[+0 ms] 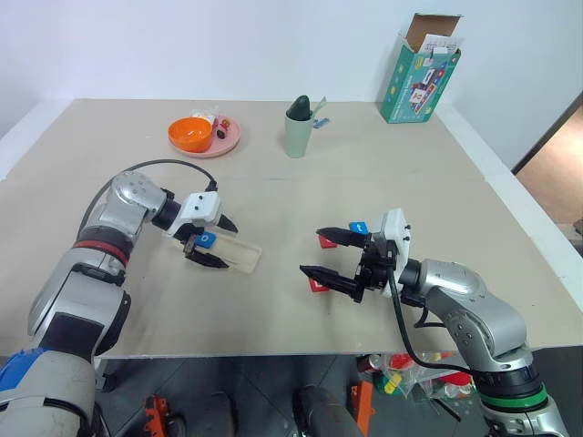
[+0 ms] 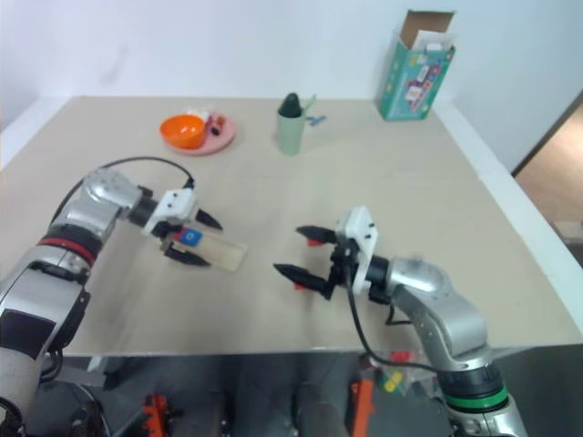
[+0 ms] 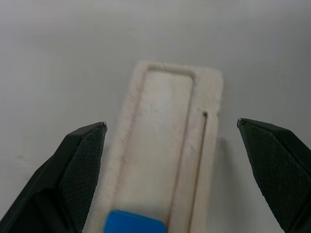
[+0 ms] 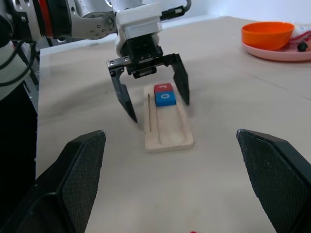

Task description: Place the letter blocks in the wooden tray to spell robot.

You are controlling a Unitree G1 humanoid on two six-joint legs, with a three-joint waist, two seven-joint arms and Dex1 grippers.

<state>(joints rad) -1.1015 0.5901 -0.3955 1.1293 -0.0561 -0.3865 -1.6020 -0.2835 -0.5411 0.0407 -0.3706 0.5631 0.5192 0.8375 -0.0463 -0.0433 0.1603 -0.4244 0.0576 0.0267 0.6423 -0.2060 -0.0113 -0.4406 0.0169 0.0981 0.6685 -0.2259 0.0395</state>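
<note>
The wooden tray [image 1: 239, 255] lies on the table at the left. In its groove, at the end nearest my left arm, a red letter block [image 4: 163, 88] and a blue one marked "o" [image 4: 165, 97] sit side by side. My left gripper [image 1: 230, 247] hangs open over the tray, one finger on either side, holding nothing. Further right, my right gripper [image 1: 311, 252] is open and level, pointing toward the tray. Loose blocks lie beside it: a red one [image 1: 326, 242], a blue one [image 1: 358, 227] and another red one [image 1: 317, 286].
A pink plate [image 1: 228, 138] with an orange bowl [image 1: 190, 134] stands at the back left. A green cup [image 1: 297, 129] is at the back centre and an open teal box [image 1: 417, 75] at the back right. The table's front edge runs just below both grippers.
</note>
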